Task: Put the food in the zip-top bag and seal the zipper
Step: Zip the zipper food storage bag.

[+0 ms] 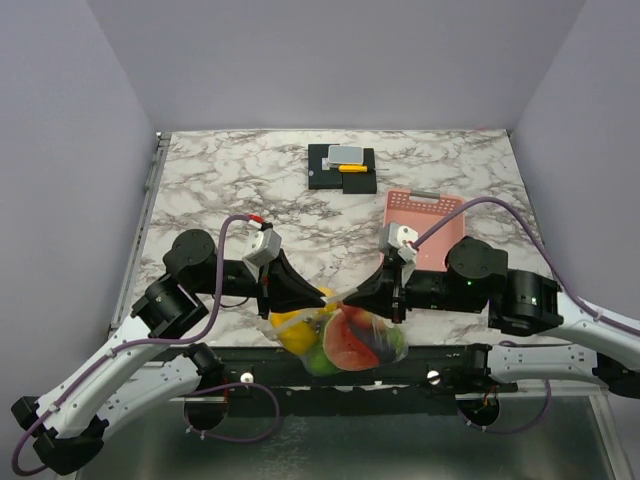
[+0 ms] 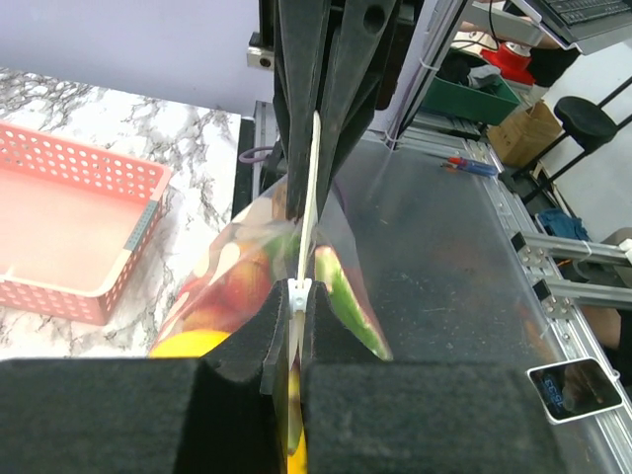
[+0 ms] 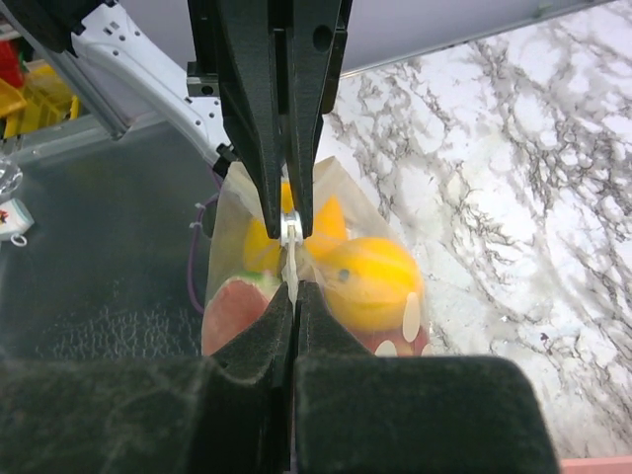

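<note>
Foam-padded fingers point(image 2: 148, 415) of my left gripper point(image 2: 299, 296) fill the bottom of that wrist view, pinched tight on the white zipper strip point(image 2: 314, 188) of the zip-top bag point(image 2: 247, 267). My right gripper point(image 3: 294, 294) is clamped on the same strip, its tips almost meeting the left's. From above, the bag sits at lower centre of the frame, between both grippers, over the worktop's point(image 1: 230, 180) lower edge. The food point(image 1: 345, 340) is inside: yellow, red and green pieces. Right of centre lies a pink basket point(image 1: 425, 215), and at upper centre a black-based item point(image 1: 342, 165).
</note>
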You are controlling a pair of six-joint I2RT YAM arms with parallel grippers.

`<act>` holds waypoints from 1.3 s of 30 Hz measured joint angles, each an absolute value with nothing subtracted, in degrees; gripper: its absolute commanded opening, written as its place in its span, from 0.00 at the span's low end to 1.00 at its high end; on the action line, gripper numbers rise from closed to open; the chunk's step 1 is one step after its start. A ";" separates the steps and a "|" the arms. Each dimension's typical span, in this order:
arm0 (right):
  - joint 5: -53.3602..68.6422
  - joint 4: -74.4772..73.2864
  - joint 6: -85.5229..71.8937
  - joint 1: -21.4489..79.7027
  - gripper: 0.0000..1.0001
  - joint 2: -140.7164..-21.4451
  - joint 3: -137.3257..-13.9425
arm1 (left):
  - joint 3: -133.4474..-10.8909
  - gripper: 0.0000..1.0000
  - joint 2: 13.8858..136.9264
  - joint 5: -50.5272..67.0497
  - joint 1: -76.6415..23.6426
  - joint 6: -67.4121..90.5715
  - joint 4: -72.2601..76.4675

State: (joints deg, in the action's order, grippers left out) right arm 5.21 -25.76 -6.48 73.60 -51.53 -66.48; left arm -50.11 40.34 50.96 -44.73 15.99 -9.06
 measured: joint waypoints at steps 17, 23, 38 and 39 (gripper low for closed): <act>-9.52 -26.44 -6.46 74.32 0.01 -45.91 -66.04 | -50.11 0.00 39.90 48.51 -44.71 14.17 -10.28; -14.94 -26.57 -6.48 74.54 0.01 -45.98 -65.76 | -50.11 0.00 39.31 46.89 -44.69 13.63 -11.84; -29.71 -25.28 -6.79 75.22 0.01 -47.59 -63.00 | -49.71 0.00 38.50 42.78 -44.56 12.36 -15.09; -30.92 -24.95 -6.96 75.31 0.01 -47.70 -62.70 | -49.58 0.00 38.46 42.52 -44.56 12.36 -15.16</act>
State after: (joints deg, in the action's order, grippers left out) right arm -30.92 -24.95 -6.96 75.31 -47.70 -62.70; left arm -49.58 38.46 42.52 -44.56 12.36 -15.16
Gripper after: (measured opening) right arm 0.011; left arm 0.028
